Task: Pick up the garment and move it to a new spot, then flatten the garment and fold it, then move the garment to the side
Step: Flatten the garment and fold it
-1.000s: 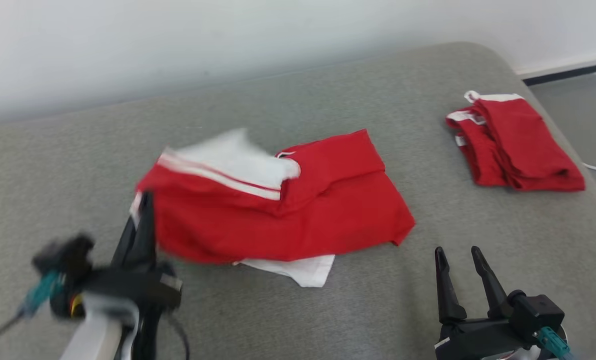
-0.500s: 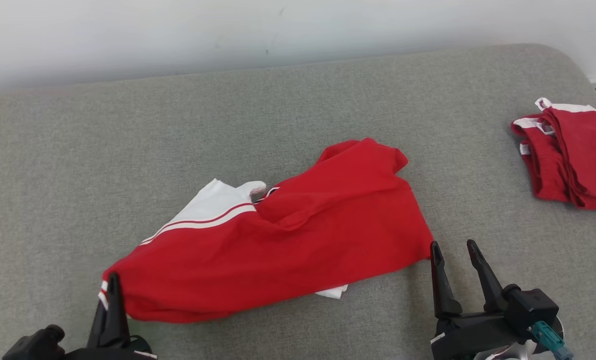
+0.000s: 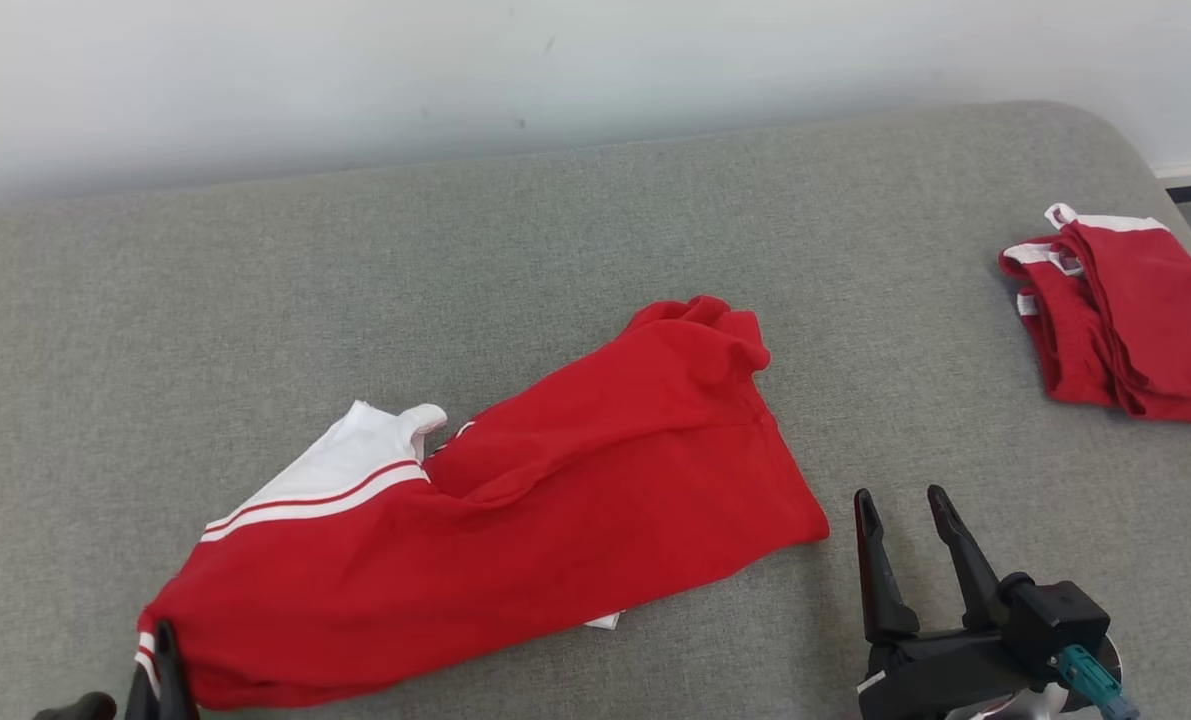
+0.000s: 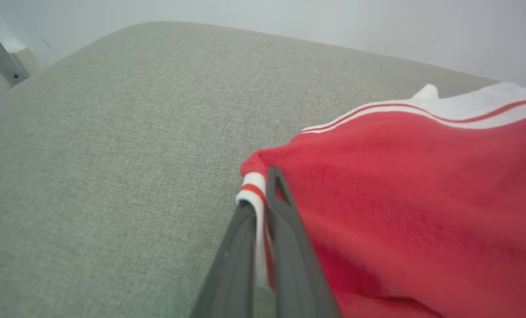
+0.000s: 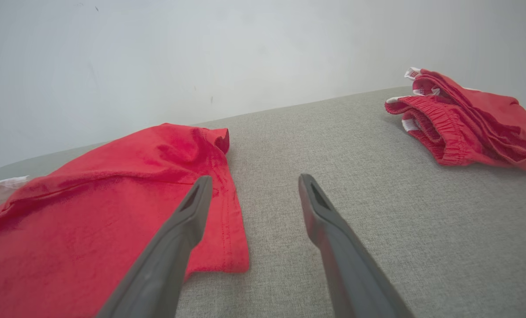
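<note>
Between garment (image 3: 555, 500) and folded shorts (image 3: 1125, 320) stretches open grey cushion (image 3: 915, 380).

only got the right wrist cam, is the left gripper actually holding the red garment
observer: Yes. The left wrist view shows the left gripper shut on the red garment, pinching its striped trim.
operator: where on the garment is that
observer: In the head view it is the near left corner, the end opposite your open right gripper.
operator: anything poking out underneath
observer: A small white scrap shows below the near hem.
</note>
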`<state>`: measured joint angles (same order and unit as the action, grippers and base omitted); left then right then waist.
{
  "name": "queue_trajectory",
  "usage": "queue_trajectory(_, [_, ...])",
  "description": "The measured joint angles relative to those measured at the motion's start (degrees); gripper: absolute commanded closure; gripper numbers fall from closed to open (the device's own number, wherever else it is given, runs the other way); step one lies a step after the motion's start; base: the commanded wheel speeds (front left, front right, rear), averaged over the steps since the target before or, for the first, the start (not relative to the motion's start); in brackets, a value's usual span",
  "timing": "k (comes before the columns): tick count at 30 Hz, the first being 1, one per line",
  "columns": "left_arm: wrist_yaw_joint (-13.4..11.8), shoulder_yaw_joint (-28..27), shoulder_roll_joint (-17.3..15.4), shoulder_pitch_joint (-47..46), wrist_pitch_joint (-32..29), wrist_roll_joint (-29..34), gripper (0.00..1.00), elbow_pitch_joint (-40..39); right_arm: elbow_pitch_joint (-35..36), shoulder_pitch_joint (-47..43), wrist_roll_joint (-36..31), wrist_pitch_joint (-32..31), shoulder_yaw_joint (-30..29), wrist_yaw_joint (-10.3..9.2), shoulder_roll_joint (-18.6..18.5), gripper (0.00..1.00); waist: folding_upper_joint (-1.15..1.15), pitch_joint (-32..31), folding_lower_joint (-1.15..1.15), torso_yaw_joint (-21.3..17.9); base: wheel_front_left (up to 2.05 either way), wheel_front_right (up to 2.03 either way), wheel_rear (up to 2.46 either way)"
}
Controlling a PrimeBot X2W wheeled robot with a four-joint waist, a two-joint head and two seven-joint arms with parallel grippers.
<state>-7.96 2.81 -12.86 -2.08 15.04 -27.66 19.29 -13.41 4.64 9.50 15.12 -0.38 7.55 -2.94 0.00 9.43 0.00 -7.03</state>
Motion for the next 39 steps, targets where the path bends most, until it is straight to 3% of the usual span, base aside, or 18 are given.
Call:
queue_trajectory(12, [1.69, 4.94, 0.76, 3.48, -4.75, 0.43, 1.00, 1.60, 0.19, -0.49, -0.10, 0.00, -0.92, 0.00, 0.01, 0.00, 0.00, -0.44, 0.00, 0.86, 0.00, 0.00, 0.00])
queue_trajectory(19, [9.87, 9.44, 0.27, 6.11, -12.21, -3.37, 1.00, -1.90, 0.30, -0.60, -0.10, 0.00, -1.25, 0.00, 0.01, 0.00, 0.00, -0.48, 0.00, 1.93, 0.00, 0.00, 0.00])
queue_trajectory(23, [10.83, 10.73, -0.45, 6.82, -17.79, -4.65, 1.00, -3.78, 0.29, -0.60, -0.09, 0.00, -1.29, 0.00, -0.01, 0.00, 0.00, -0.42, 0.00, 2.30, 0.00, 0.00, 0.00])
queue_trajectory(24, [10.57, 10.68, -0.56, 6.87, -18.16, -4.71, 0.93, -4.44, 0.29, -0.59, -0.09, 0.00, -1.25, 0.00, 0.00, 0.00, 0.00, -0.43, 0.00, 2.32, 0.00, 0.00, 0.00])
queue_trajectory(25, [10.20, 10.40, -0.49, 7.00, -18.39, -4.87, 0.00, -4.82, 0.29, -0.59, -0.08, 0.01, -1.21, 0.00, 0.01, 0.00, 0.00, -0.45, -0.01, 2.33, 0.00, 0.00, 0.00])
queue_trajectory(32, [9.42, 8.68, 0.25, 8.17, -21.59, -9.16, 0.00, -7.44, 0.10, -0.64, -0.02, 0.00, -1.54, 0.00, 0.00, 0.00, 0.00, -1.02, 0.00, 2.05, 0.00, 0.00, 0.00])
queue_trajectory(39, [6.90, 3.42, -1.56, 9.07, -19.65, -11.38, 0.00, -10.87, 0.07, -1.20, -0.47, 0.00, -3.16, 0.00, 0.00, 0.00, 0.00, -2.13, 0.00, 2.40, 0.00, 0.00, 0.00])
